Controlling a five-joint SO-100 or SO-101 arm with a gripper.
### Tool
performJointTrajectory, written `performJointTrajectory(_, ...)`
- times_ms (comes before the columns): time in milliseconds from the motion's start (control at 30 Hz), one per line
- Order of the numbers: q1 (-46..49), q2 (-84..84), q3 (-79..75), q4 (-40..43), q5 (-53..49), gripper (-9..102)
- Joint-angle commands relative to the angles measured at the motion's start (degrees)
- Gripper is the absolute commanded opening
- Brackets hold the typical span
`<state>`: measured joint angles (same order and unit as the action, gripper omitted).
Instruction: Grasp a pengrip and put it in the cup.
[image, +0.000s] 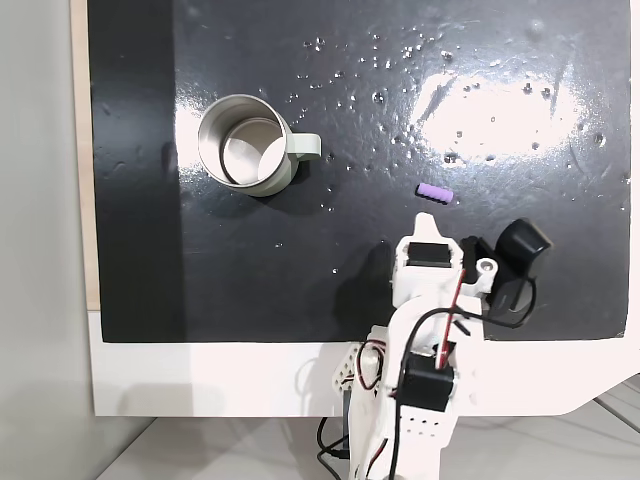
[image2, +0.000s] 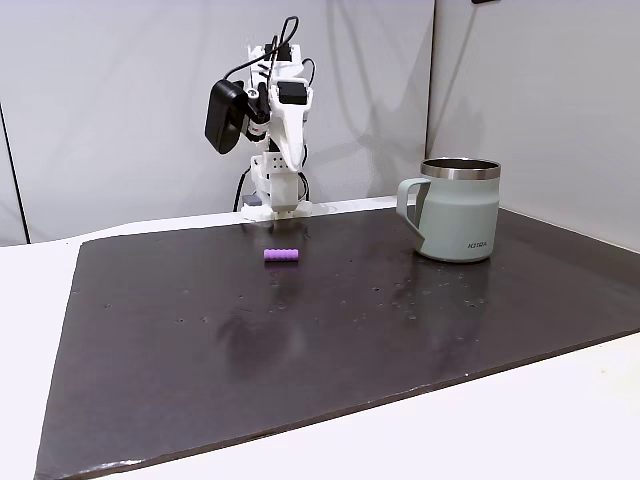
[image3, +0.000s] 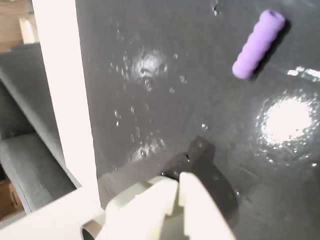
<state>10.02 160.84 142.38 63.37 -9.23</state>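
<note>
the pengrip (image: 435, 193) lies on its side on the black mat (image: 300, 280), towards the mat's right-hand half in a fixed view and closer to the bottom edge than to the top. the cup (image: 246, 145) stands upright well apart from it, near the mat's upper left corner in that view (handle pointing right, shiny inside showing). the arm (image: 425, 340) is folded up over the mat's bottom edge, just below the pengrip. in the wrist view the gripper (image3: 178, 186) has its white jaws pressed together, holding nothing, with the pengrip (image3: 257, 44) lying clear of them on the mat.
</note>
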Motion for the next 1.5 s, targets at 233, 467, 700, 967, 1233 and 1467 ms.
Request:
performJointTrajectory(233,3.6,-25.9,-21.0,5.9,0.3,13)
performJointTrajectory(467,4.7,-36.1,-27.8,7.4,-0.1,18)
performJointTrajectory(700,4.2,-48.2,-34.1,10.2,2.8,18)
performJointTrajectory(967,3.3,-59.2,-38.3,10.5,2.5,22)
performJointTrajectory(1233,4.3,-71.2,-42.5,9.3,2.4,23)
performJointTrajectory(1467,7.2,-81.9,-47.8,9.6,1.8,23)
